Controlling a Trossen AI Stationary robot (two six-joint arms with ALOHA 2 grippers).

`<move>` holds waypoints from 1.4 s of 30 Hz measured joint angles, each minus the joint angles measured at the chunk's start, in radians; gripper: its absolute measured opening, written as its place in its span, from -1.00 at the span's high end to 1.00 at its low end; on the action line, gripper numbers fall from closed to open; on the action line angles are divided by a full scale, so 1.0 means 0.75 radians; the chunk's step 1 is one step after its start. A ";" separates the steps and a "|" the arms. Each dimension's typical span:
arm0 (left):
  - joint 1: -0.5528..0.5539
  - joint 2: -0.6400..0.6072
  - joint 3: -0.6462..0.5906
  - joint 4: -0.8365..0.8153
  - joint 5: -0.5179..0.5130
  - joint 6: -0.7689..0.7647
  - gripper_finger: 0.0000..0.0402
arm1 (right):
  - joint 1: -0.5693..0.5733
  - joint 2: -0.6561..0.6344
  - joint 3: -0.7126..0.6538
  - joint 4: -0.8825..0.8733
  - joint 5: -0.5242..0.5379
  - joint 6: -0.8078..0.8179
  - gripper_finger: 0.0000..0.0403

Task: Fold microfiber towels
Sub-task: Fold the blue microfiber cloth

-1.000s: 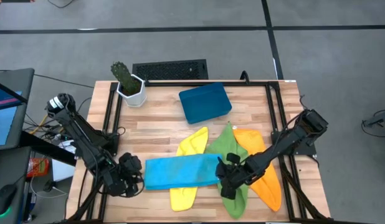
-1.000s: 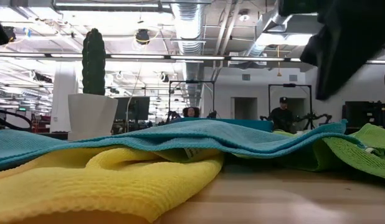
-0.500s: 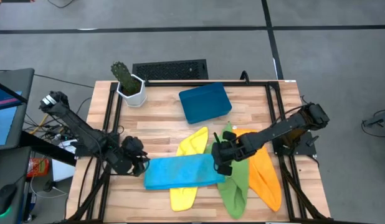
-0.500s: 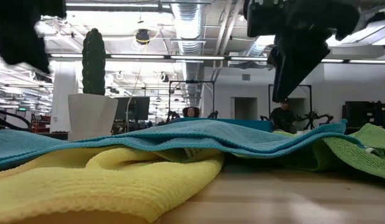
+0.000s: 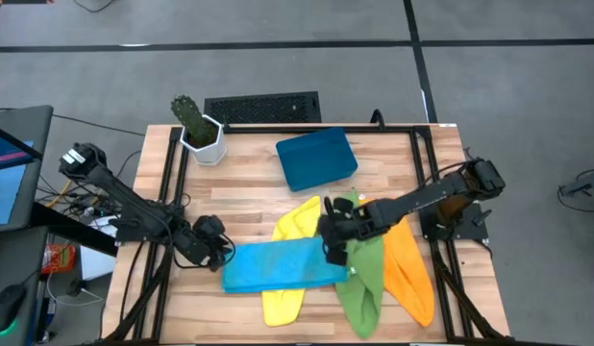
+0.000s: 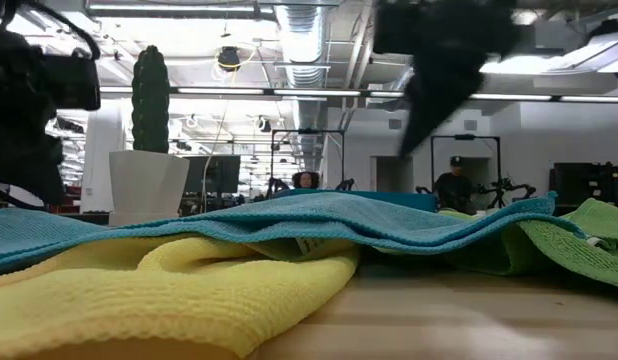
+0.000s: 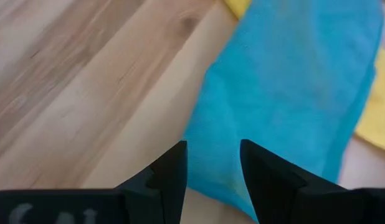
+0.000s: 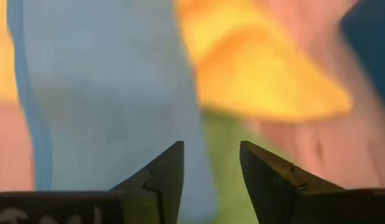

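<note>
Light blue microfiber towel (image 5: 278, 266) lies folded into a long strip on the wooden counter (image 5: 249, 187), across the yellow towel (image 5: 295, 223), so left claw (image 5: 223, 254) and right claw (image 5: 333, 234), both released and empty, probably hover at its ends for another fold.

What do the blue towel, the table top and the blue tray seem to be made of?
Blue towel: soft cloth, matte; in the low view it drapes in folds and its weave shows a fine grain.
Table top: wood, likely joined strips; pale planks with visible grain, smooth finish.
Tray: probably plastic, though not certain; rigid shape, rounded corners, even dark-blue surface.
</note>
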 joint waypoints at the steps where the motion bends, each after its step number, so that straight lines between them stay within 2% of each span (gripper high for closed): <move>1: 0.004 0.000 -0.011 -0.002 0.000 -0.010 0.30 | -0.026 0.000 0.000 0.049 0.002 -0.009 0.11; 5: 0.011 0.000 -0.032 -0.015 0.000 -0.019 0.30 | -0.121 0.037 0.005 0.171 0.002 -0.074 0.11; 9: 0.010 0.001 -0.071 -0.024 -0.004 -0.059 0.30 | -0.187 0.135 0.002 0.174 -0.034 -0.149 0.11; 13: 0.010 0.001 -0.113 -0.032 -0.004 -0.128 0.30 | -0.238 0.226 -0.002 0.186 -0.013 -0.207 0.11; 20: 0.010 0.004 -0.121 -0.031 -0.023 -0.122 0.30 | -0.326 0.240 0.000 0.227 -0.005 -0.209 0.11; 27: 0.010 0.004 -0.121 -0.032 -0.048 -0.120 0.30 | -0.362 0.263 0.002 0.256 -0.034 -0.219 0.11; 31: 0.010 0.001 -0.121 -0.035 -0.013 -0.124 0.30 | -0.354 0.334 0.003 0.252 -0.124 -0.220 0.11; 35: 0.009 -0.061 -0.064 -0.058 0.047 -0.144 0.33 | -0.332 0.365 0.004 0.250 -0.117 -0.268 0.11; 38: 0.009 -0.130 0.012 -0.184 0.049 -0.141 0.39 | -0.328 0.366 0.003 0.258 -0.099 -0.292 0.12; 42: 0.006 -0.189 0.090 -0.206 -0.110 -0.175 0.49 | -0.338 0.359 0.001 0.256 -0.089 -0.287 0.27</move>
